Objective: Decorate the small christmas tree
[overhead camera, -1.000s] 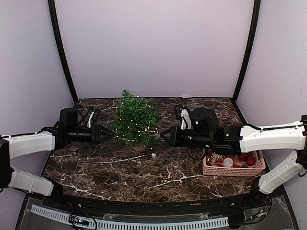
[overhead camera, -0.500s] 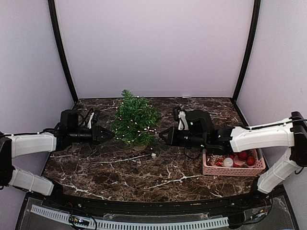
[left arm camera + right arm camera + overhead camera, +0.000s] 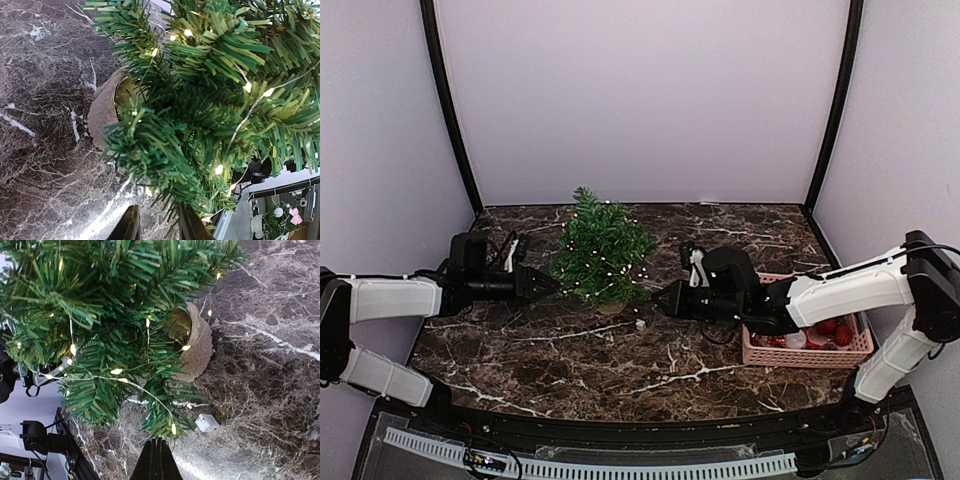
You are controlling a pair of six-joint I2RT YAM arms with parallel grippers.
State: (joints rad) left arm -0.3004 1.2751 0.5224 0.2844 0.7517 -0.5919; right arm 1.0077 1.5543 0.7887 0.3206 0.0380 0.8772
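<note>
Flanking the tree, left jaws stand slightly apart, right jaws closed; tugging a branch could topple it.

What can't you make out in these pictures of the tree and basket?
- Left wrist view: foliage of the small christmas tree hides whether the left gripper holds a twig.
- Top view: the right arm covers part of the pink basket; its ornaments are too small.

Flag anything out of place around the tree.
Only a small white box stands out, lying loose on the marble table beside the pot of the small christmas tree. The tree itself stands upright.
</note>
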